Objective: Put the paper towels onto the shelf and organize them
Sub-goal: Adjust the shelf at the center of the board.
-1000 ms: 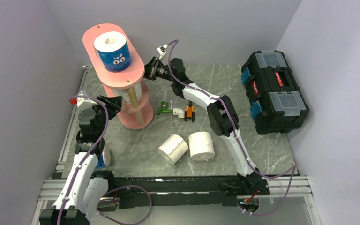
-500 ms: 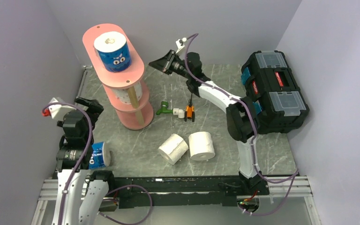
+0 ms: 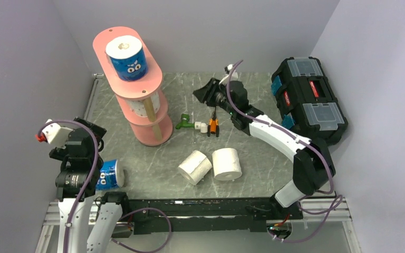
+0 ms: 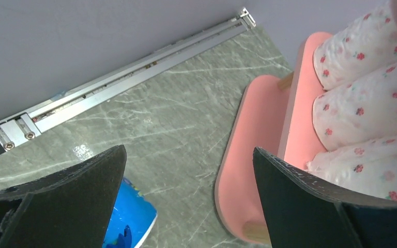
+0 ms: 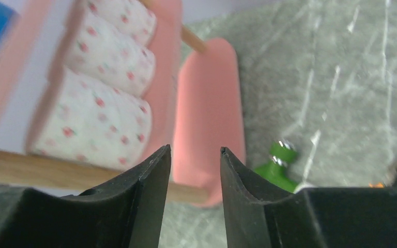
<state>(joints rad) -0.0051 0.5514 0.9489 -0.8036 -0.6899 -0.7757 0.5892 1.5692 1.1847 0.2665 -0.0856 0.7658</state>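
Left end effector [image 4: 187,155] gapes wide and empty; right end effector [image 5: 194,151] stands narrowly parted, gripping nothing.

End effector [image 4: 188,152] spread wide; blue roll [image 4: 132,222] near; dotted rolls [image 4: 362,103] on shelf [image 4: 248,129]

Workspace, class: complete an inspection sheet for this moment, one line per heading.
Surface: grey marbled table.
Job's things: pink shelf carries a blue-wrapped roll on top and pink-dotted rolls on the middle tier. A plain roll, a second plain roll and another blue-wrapped roll lie loose on the table.
Clutter: green-and-white gadget, small orange item, black toolbox at the right.
Tools: left tool wide open, empty; right tool slightly open, empty.
Cables: purple cables run along both arms.
Surroundings: pale walls on three sides.
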